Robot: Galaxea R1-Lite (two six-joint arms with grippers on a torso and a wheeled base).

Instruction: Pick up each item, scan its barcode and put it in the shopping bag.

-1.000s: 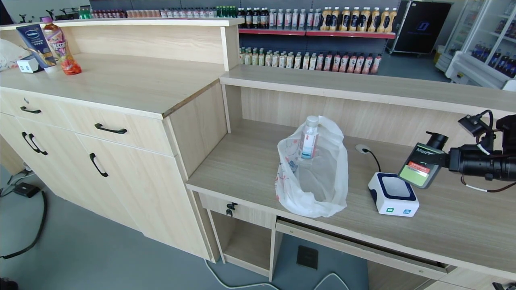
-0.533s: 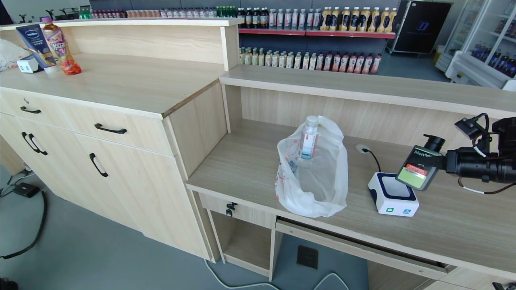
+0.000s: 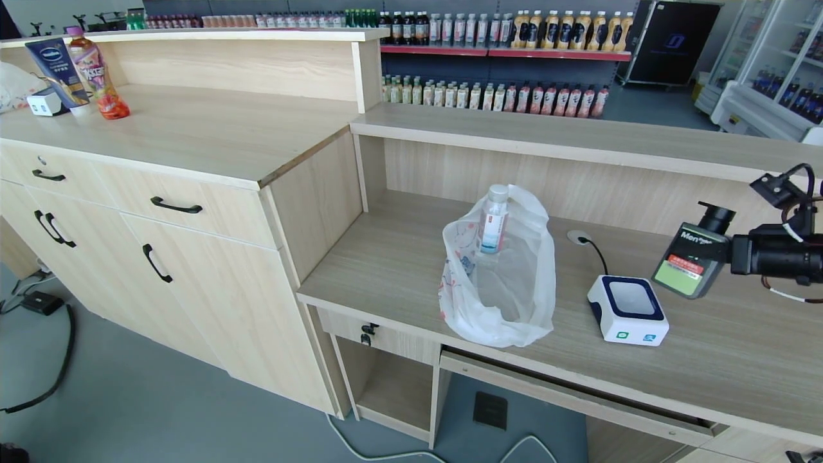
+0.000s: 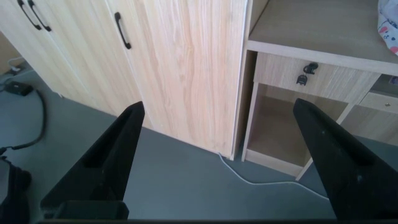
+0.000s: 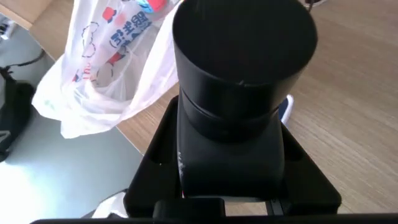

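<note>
The pale wood-grain bench has a lower desk section with a raised ledge behind it. On that lower section a crumpled white plastic shopping bag with red and blue print stands open, and a clear plastic water bottle with a white cap stands upright in it. To the bag's right, apart from it, a small white box scanner with a navy-framed window lies flat, its black cable running to a port in the bench top. The right pincer is clamped on a dark flat bottle with a black round cap and a green and red label. It holds the bottle tilted in the air, near the scanner on its right side. The left pincer is spread wide and holds nothing, held up high, facing the cupboard doors and the grey floor.
</note>
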